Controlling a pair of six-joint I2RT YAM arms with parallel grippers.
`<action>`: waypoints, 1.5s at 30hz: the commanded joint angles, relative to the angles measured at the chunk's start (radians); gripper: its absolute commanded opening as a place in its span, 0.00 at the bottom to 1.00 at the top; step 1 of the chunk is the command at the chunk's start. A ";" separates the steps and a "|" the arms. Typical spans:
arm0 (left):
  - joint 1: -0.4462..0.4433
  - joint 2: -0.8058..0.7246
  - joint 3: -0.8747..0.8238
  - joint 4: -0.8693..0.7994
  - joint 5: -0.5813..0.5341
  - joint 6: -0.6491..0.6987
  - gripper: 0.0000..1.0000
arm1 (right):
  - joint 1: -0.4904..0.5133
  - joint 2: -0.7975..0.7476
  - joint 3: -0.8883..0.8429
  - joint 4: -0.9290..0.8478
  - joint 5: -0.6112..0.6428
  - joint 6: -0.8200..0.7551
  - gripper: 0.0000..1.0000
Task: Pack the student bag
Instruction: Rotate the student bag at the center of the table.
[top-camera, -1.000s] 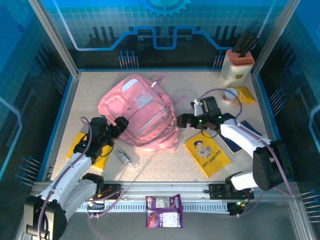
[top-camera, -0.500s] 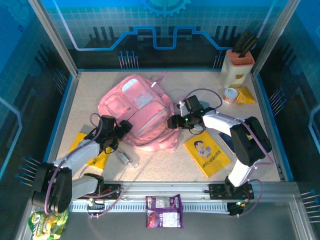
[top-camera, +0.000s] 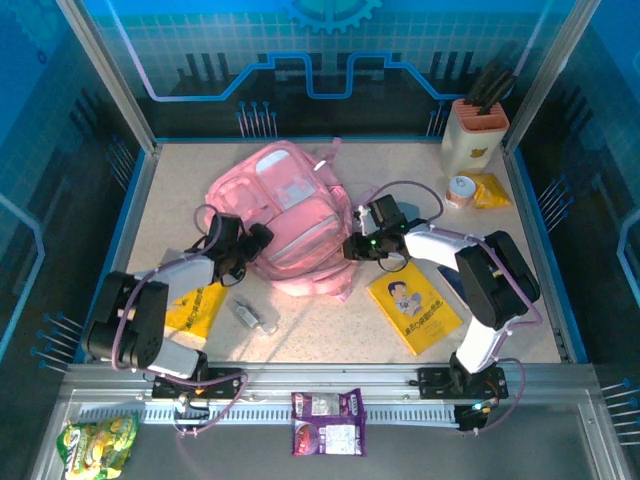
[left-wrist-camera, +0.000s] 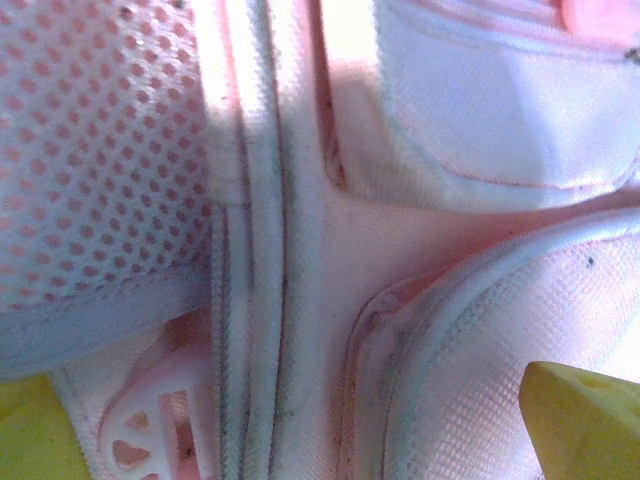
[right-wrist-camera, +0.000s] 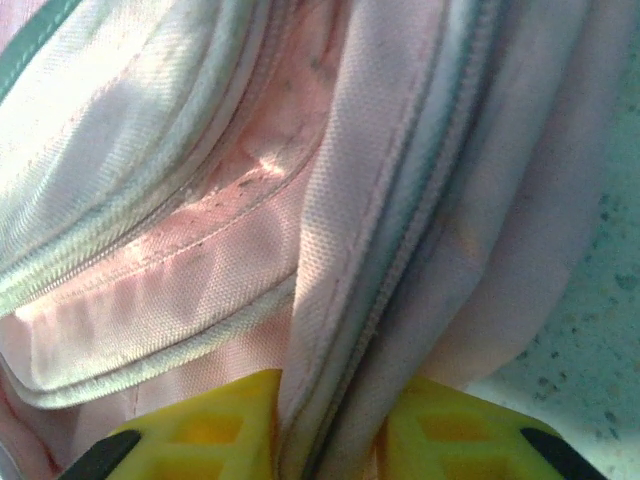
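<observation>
The student bag, a big pink backpack with paler pockets, lies mid-table, bunched up between the two arms. My left gripper is pressed against its lower left side. In the left wrist view the gripper is open, its yellow fingertips wide apart with the bag's seams and mesh pocket between them. My right gripper is at the bag's right edge. In the right wrist view the gripper is shut on a fold of the bag's zipper edge, pinched between its yellow fingers.
A yellow book lies right of the bag, a dark booklet beside it. A beige holder, a small can and a yellow packet sit back right. Another yellow book and a small clear item lie front left.
The right gripper moved left to the bag's right edge and closed on its zipper fold. The left gripper pushed in against the bag's left side. The bag bunched up and shifted back.
</observation>
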 joint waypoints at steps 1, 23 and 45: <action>-0.005 0.083 0.129 0.137 0.079 0.076 0.99 | 0.068 -0.048 -0.050 0.030 -0.070 0.033 0.26; 0.078 -0.038 0.165 -0.096 0.203 0.155 0.99 | 0.078 -0.206 0.024 -0.127 0.081 0.120 0.80; -0.483 -0.287 -0.093 0.018 -0.028 -0.334 0.99 | 0.064 0.022 0.088 0.026 0.051 0.145 0.74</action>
